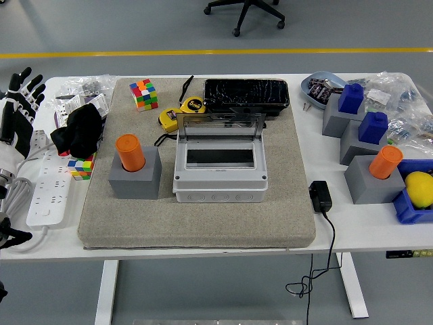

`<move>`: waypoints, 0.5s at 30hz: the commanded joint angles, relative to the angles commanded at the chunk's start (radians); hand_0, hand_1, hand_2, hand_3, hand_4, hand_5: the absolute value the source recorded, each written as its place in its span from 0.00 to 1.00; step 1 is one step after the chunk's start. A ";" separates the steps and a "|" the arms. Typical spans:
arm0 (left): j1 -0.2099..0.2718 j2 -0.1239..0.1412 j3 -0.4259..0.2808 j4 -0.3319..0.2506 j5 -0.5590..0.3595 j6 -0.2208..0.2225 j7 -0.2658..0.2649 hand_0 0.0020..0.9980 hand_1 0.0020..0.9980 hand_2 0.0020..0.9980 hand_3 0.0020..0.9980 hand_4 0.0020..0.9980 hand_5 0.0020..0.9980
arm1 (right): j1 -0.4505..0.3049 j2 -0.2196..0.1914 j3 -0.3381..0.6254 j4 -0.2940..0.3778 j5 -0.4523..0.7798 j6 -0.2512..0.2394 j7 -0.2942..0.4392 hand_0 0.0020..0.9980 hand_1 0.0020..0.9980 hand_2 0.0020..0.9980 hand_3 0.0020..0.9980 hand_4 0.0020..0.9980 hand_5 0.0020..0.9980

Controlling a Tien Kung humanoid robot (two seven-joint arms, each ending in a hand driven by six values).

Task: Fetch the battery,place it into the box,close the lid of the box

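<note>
Orange marked the battery [130,153] in the head view: a short cylinder standing upright in a grey holder block [134,179] at about nine o'clock from the box [218,169], just beside it on the beige mat [196,227]. Seated that way, its upper half stood proud of the block, probably so that fingers could close round it from above. The box lay at the mat's middle with its clear lid [220,127] raised toward twelve o'clock, leaving the interior open to receive the battery. A black case [247,94] and a yellow tape measure [181,113] lay beyond it at twelve and eleven o'clock. A second orange cylinder [385,162] sat in another grey block far off at three o'clock on the white surface [284,245].

The left hand [17,108] hung at the far nine o'clock edge, fingers spread upward and holding nothing, well apart from the battery. The right hand was out of sight. Judging by this, fetching had not yet begun.
</note>
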 joint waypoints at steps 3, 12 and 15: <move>0.001 0.002 0.012 -0.007 0.001 -0.005 0.001 1.00 1.00 1.00 1.00 1.00 0.65 | 0.000 0.000 0.000 0.000 0.000 0.000 0.000 1.00 0.95 0.87 0.87 1.00 1.00; 0.010 -0.001 0.110 -0.042 -0.009 -0.044 -0.016 1.00 1.00 1.00 1.00 1.00 0.46 | 0.001 0.002 0.006 0.000 -0.002 -0.001 0.001 1.00 0.95 0.87 0.87 1.00 1.00; 0.014 -0.004 0.134 -0.032 -0.011 -0.036 -0.018 1.00 1.00 1.00 1.00 1.00 0.46 | -0.002 0.003 0.010 0.000 -0.006 0.000 -0.001 1.00 0.95 0.87 0.87 1.00 1.00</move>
